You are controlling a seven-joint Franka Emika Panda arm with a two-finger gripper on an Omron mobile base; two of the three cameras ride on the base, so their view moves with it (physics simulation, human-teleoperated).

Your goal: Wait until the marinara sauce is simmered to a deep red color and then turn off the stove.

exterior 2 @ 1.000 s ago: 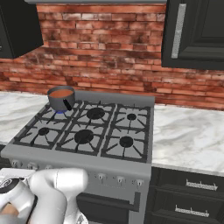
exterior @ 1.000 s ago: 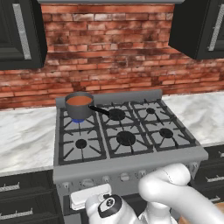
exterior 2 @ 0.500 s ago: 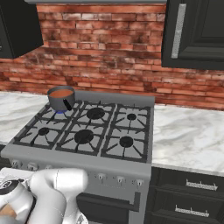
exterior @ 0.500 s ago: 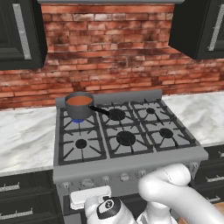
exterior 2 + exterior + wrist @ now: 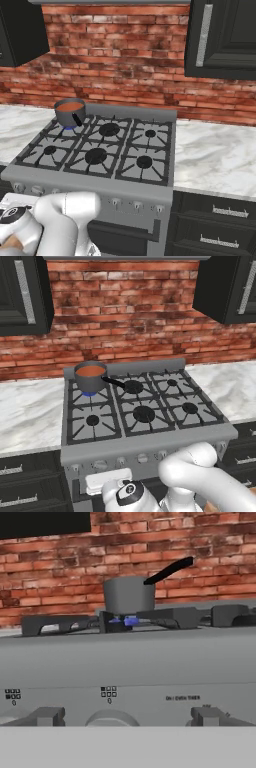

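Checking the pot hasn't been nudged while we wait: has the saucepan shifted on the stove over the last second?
No. The saucepan sits on the same back-left burner of the stove, its black handle pointing toward the back-middle burner as before.

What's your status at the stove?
Tool state unreadable, hand camera level with the knobs. Marinara sauce orange-red in the saucepan, blue flame on. Stove front unobstructed.

The glossy white robot arm [image 5: 200, 476] is built of thick, rounded, tube-like segments with smooth bulging elbows. One joint ends in a dark round cap [image 5: 128, 492] ringed with white and grey, also visible at [image 5: 11, 215].
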